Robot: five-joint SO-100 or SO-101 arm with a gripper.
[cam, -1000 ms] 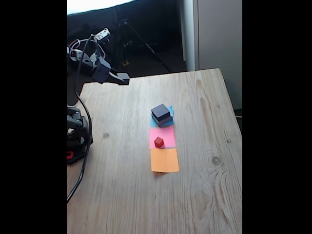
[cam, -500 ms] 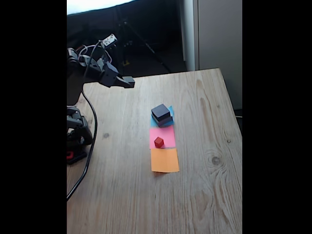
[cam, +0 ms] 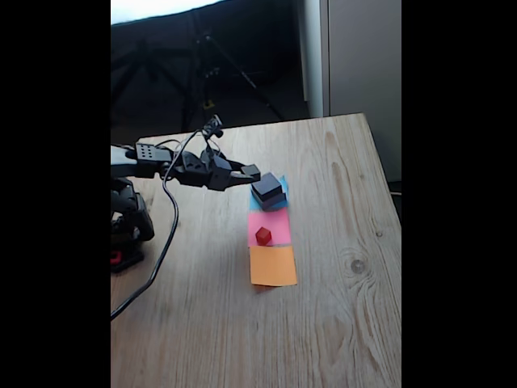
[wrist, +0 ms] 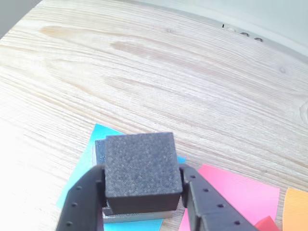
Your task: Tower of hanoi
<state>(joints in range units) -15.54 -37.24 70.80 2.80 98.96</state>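
Note:
The tower of hanoi stands as a stack [cam: 267,190] on a blue paper square [cam: 282,184], with a dark block [wrist: 142,163] on top and a grey slab [wrist: 137,216] at the bottom. A small red cube [cam: 263,235] sits apart on the pink paper [cam: 275,222]; its corner also shows in the wrist view [wrist: 267,225]. My gripper [cam: 248,172] reaches in from the left, closed on a small black cube, just short of the stack. In the wrist view the gripper [wrist: 142,171] frames the black cube, a finger [wrist: 82,202] at each side.
An orange paper square [cam: 273,265] lies in front of the pink one. The arm's base [cam: 128,222] and its cable [cam: 157,259] sit at the wooden table's left edge. Bare wood [cam: 347,242] spreads to the right and front.
The arm has swung down and to the right from the back-left corner, bringing the gripper up to the stack. The blocks and papers on the table have not moved.

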